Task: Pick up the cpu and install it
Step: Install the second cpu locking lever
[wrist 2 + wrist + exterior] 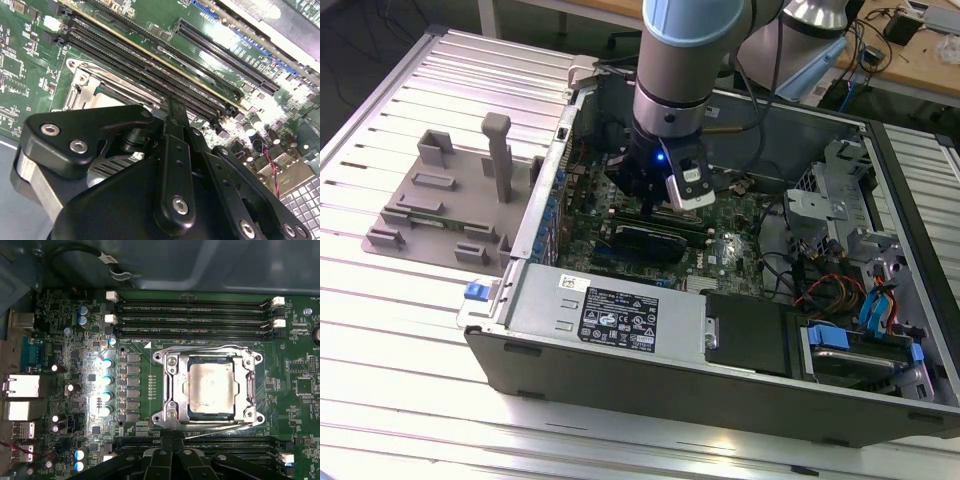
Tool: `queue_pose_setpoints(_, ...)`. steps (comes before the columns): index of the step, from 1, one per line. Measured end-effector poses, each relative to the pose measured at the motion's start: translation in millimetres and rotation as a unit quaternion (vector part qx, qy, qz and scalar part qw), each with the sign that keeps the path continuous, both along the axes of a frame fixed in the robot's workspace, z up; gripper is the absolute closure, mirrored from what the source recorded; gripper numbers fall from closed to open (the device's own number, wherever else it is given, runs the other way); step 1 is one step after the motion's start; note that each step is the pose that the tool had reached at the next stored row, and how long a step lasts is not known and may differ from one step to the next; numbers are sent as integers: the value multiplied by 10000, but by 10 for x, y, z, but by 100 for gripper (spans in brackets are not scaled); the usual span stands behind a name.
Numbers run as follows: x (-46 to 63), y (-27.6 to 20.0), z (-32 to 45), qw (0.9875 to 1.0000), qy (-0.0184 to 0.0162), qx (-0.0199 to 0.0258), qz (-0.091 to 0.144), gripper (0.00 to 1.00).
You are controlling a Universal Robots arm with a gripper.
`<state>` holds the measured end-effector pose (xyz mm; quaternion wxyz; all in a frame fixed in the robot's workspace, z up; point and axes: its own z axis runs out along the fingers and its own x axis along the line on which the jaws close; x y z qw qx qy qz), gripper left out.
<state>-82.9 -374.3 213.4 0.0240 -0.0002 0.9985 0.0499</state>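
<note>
the gripper [655,205] is hanging low inside the open pc case [620,350], over the motherboard [75,340]. i cannot tell how its jaws are standing. the cpu [210,388] is lying flat in the socket frame [172,390], silvery top up, between the memory slots [190,312]. judgement: seating looks square; any press should be going straight down, staying off the retention lever [215,432].

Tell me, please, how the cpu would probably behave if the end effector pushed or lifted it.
The cpu looks like a flat plate with a metal top, so it is probably stiff, not floppy. Its smooth, shiny surface may be slippery. Lying flat inside the socket frame, it seems unlikely to roll or tip.
</note>
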Motion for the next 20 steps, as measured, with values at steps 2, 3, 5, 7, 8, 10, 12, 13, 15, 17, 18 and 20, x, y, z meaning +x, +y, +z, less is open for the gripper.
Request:
queue_pose_setpoints(2,0,0,-13,10000,-3,77,0,89)
queue_pose_setpoints(3,-1,0,-20,9999,-5,107,0,89)
queue_pose_setpoints(5,-3,1,-32,9999,-8,157,0,89)
queue_pose_setpoints(7,-4,0,-42,9998,-10,193,0,89)
queue_pose_setpoints(8,-5,1,-46,9998,-12,204,0,89)
queue_pose_setpoints(10,-8,0,-55,9997,-14,228,0,89)
queue_pose_setpoints(12,-8,0,-55,9997,-14,231,0,89)
queue_pose_setpoints(13,-8,-11,-55,9997,-14,232,1,89)
queue_pose_setpoints(15,-8,-73,-55,9997,-13,232,0,89)
queue_pose_setpoints(17,-8,-98,-55,9997,-13,232,0,89)
queue_pose_setpoints(18,-8,-106,-55,9997,-13,232,0,89)
queue_pose_setpoints(20,-9,-118,-55,9997,-14,233,-1,89)
